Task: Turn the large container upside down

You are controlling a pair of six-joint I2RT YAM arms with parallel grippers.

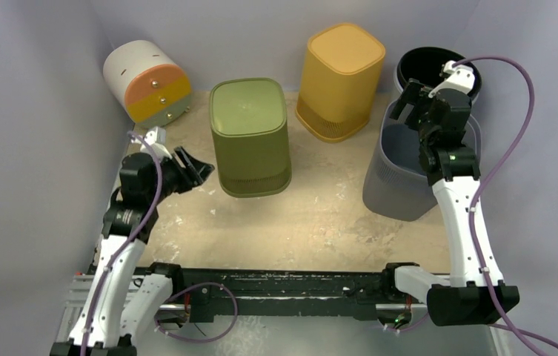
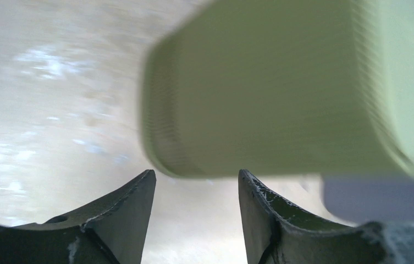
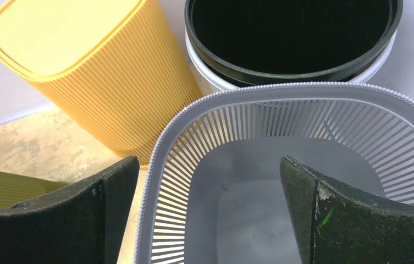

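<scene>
The grey slatted basket (image 1: pixel 398 185) stands upright with its mouth up at the right of the table. My right gripper (image 1: pixel 411 111) is open just above its back-left rim. In the right wrist view (image 3: pixel 209 162) one finger is outside the rim (image 3: pixel 221 104) and the other is over the inside. It holds nothing. My left gripper (image 1: pixel 193 167) is open and empty, pointing at the lower left side of the olive-green container (image 1: pixel 250 133). In the left wrist view (image 2: pixel 196 173) that container (image 2: pixel 270 93) is blurred and close ahead.
The olive-green container and a yellow ribbed container (image 1: pixel 340 78) (image 3: pixel 83 55) stand mouth down mid-table. A black-rimmed white bin (image 1: pixel 427 70) (image 3: pixel 292 33) stands right behind the grey basket. A white and orange drum (image 1: pixel 148 81) lies at the back left corner.
</scene>
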